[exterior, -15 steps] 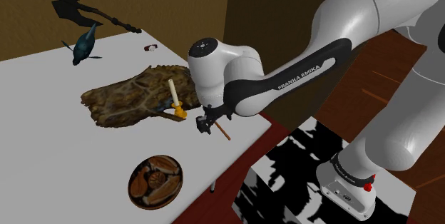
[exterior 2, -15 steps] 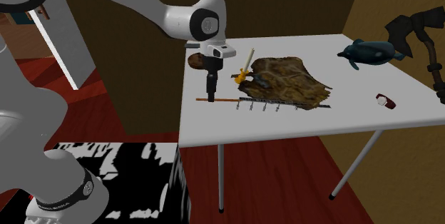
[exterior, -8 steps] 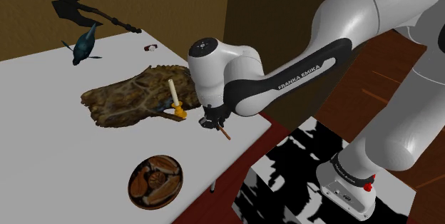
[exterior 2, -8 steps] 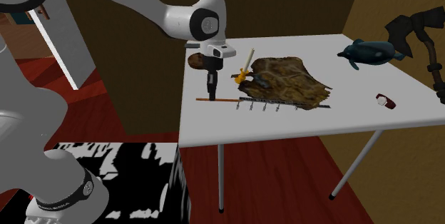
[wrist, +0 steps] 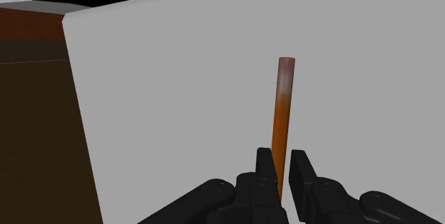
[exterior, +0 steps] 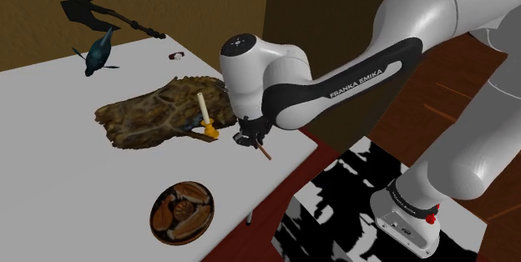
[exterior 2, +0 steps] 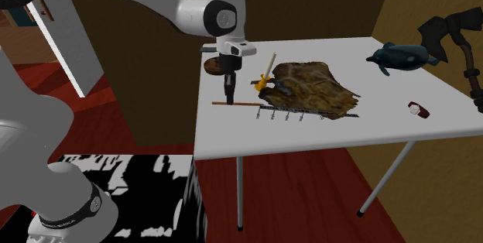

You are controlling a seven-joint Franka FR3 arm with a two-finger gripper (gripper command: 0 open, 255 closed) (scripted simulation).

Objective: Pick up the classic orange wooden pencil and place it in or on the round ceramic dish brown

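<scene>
An orange pencil [wrist: 282,112] with a pinkish end is clasped between my black fingers. My gripper [wrist: 280,180] is shut on its lower part. In the shoulder view the gripper [exterior: 249,138] points down near the table's right edge, and the pencil [exterior: 263,151] sticks out of it, slanting just above the white table [exterior: 50,177]. The second exterior view has the pencil [exterior 2: 246,104] lying level under the gripper [exterior 2: 230,94]. The round brown dish [exterior: 154,216], with brown lumps in it, sits near the table's front edge. Its edge [exterior 2: 209,66] peeks out behind the hand.
A rough brown slab [exterior: 154,114] lies mid-table with a candle in a yellow holder [exterior: 204,118] by it. Farther back are a teal bird figure [exterior: 100,52], a dark axe [exterior: 88,10] and a small red-and-white object [exterior: 176,56]. The table's edge [wrist: 78,115] runs close beside the gripper.
The fingers went from open to shut on the pencil. The hand has since risen a little, and the pencil has come up off the table with it.
</scene>
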